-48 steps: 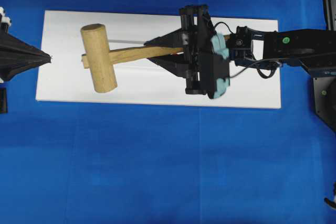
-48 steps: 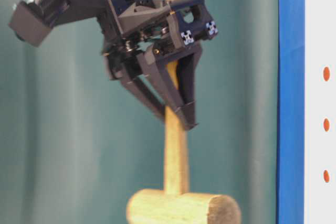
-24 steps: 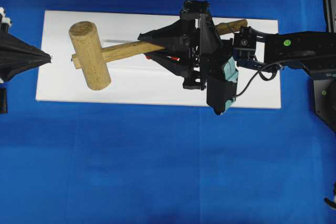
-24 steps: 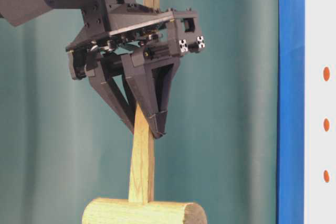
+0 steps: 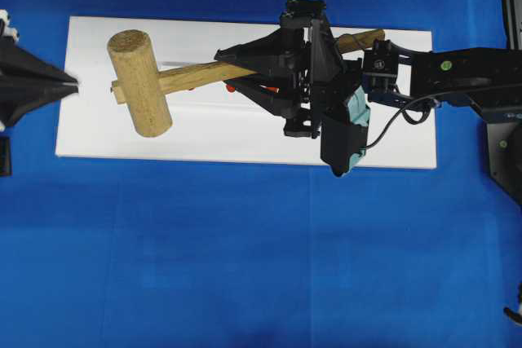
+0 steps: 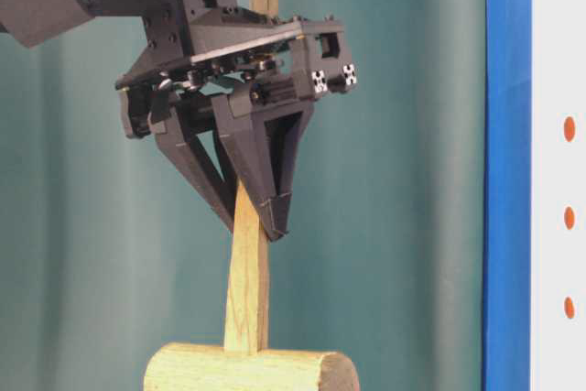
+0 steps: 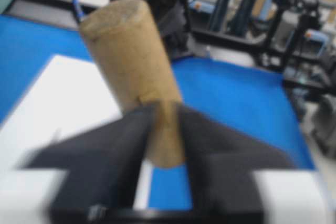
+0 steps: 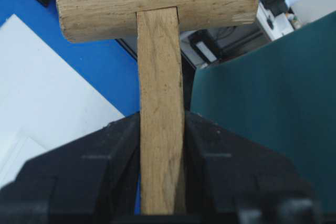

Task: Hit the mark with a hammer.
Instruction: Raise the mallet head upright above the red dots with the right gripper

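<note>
Right gripper [image 8: 160,182] clamped on the hammer [image 5: 163,79] handle, roughly mid-length, butt end sticking out behind the jaws toward the arm. Grip there likely chosen for swing leverage: head far from the pivot, handle pinched across its flat faces so it cannot twist. Seen from the right wrist, handle running straight out between both fingers [image 8: 89,177], head crosswise at the far end.

Hammer held off the white board [image 5: 391,136], not resting on it; head over the board's left part, handle slanting across the board's middle. Table-level view: head and handle about level in the air, so apparently partway through or poised for a downward stroke.

Small red spot [image 5: 232,87] on the board just beside the handle, under the right gripper's fingers; possibly the mark, too small to confirm.

Beyond the head: left gripper [image 7: 163,145] at the board's left edge, fingers slightly parted, nothing between them, tips pointing at the head but apart from it. Kept clear of the swing, by the look.
</note>
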`<state>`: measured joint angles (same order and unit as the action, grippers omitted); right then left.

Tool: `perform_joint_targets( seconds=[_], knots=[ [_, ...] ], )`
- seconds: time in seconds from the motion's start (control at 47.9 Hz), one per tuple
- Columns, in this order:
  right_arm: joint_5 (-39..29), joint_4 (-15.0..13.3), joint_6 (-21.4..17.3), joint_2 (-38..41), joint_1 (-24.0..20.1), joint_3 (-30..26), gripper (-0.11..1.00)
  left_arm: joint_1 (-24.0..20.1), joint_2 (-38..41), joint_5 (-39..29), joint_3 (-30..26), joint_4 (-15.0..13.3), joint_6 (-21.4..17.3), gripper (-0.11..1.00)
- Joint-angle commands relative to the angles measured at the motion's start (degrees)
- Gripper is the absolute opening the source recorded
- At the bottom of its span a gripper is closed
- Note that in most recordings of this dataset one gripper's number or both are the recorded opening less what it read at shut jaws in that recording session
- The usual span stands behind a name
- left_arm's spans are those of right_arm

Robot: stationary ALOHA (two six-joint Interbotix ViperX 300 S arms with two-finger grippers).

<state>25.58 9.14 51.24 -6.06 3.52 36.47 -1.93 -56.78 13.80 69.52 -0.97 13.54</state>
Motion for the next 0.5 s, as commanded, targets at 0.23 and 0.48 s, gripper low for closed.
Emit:
perform_joint_targets(
  seconds=[0.23,0.48],
  knots=[
    [0.88,0.18,-0.18,-2.11,-0.09,-0.79,0.09,-2.29,1.32,0.62,-0.70,-0.09,6.33,0.90],
    [0.88,0.18,-0.18,-2.11,-0.09,-0.79,0.09,-2.37,3.34,3.25,-1.85,-0.18,7.38,0.93]
  ],
)
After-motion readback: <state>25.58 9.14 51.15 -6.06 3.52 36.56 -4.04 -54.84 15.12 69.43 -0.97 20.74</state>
